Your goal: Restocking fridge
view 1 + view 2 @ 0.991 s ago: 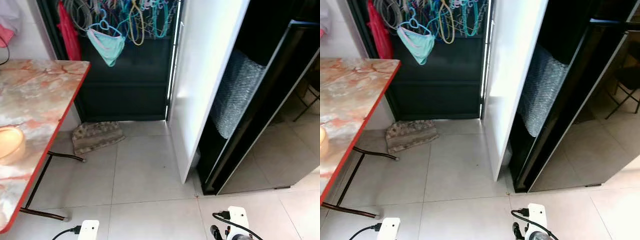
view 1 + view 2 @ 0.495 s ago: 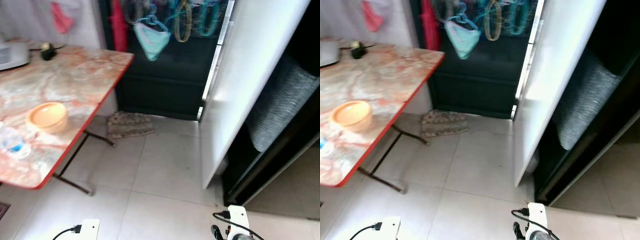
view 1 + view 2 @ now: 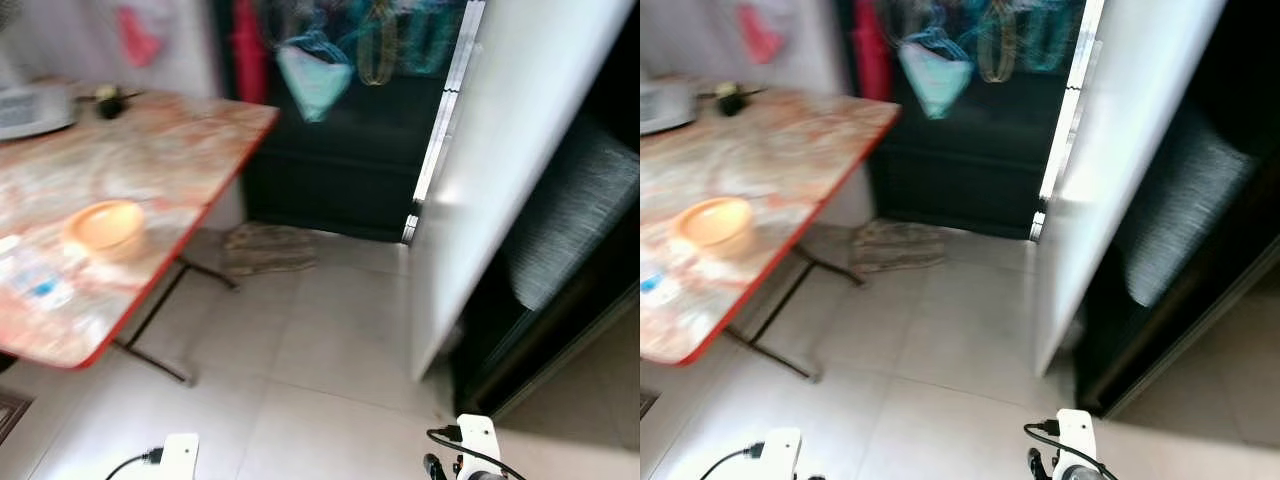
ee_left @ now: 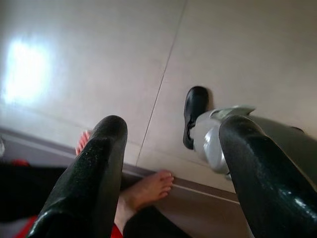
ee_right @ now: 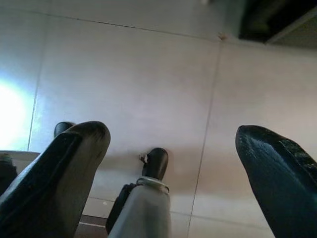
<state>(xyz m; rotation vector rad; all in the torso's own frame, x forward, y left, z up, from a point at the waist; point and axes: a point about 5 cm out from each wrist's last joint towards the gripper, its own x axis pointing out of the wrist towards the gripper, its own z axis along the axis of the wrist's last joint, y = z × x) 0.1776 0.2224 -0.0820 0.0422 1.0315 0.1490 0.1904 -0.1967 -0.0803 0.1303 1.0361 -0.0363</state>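
Observation:
The fridge stands at the right with its dark door (image 3: 520, 170) shut and a grey, bubbled sheet on its outer side. At the left, a marbled table with a red edge (image 3: 170, 160) carries an orange bowl (image 3: 105, 228) and a clear bottle with a blue label (image 3: 35, 282). Both arms hang well above the floor. My left gripper (image 4: 173, 134) is open over the tiles with nothing between its fingers. My right gripper (image 5: 173, 134) is open too, also with nothing in it.
A brown mat (image 3: 268, 248) lies on the tiled floor before a dark gate hung with coloured hangers (image 3: 370, 40). The table's metal legs (image 3: 150, 350) reach onto the floor. A person's bare foot (image 4: 148, 188) is close behind my left gripper. The picture is blurred.
The camera has swung to the left: the table, bowl and bottle have come into view and the fridge has slid toward the right. The arms still hang as before.

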